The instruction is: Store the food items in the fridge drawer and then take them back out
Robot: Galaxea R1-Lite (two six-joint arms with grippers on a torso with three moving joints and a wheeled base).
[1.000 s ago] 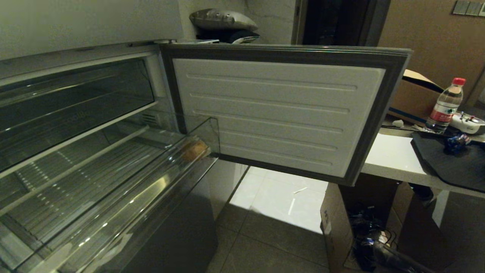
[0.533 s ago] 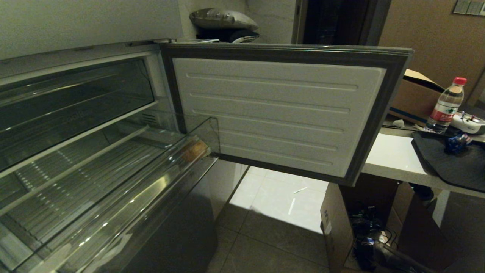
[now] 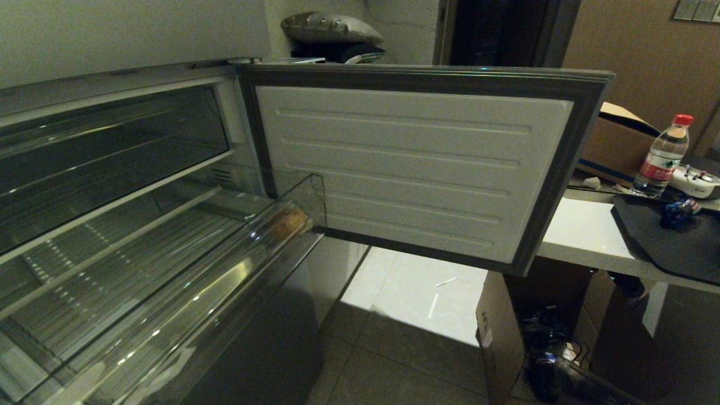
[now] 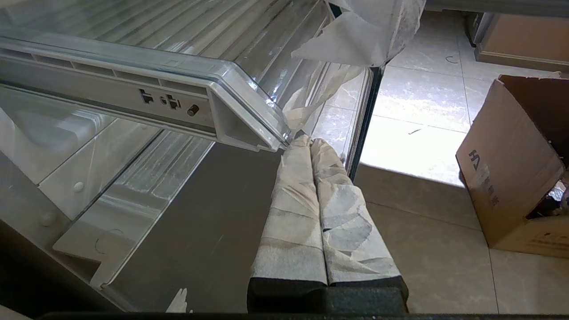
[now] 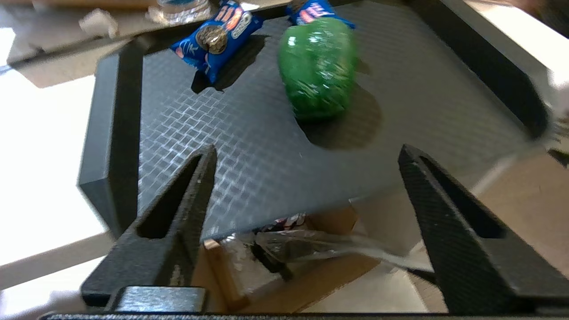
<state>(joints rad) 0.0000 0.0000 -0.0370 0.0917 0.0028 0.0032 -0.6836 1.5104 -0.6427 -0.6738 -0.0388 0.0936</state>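
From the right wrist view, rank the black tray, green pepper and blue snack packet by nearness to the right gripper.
1. Black tray: its near edge lies just ahead of the open right gripper.
2. Green pepper: on the tray, farther in.
3. Blue snack packet: at the tray's far end, beside the pepper.
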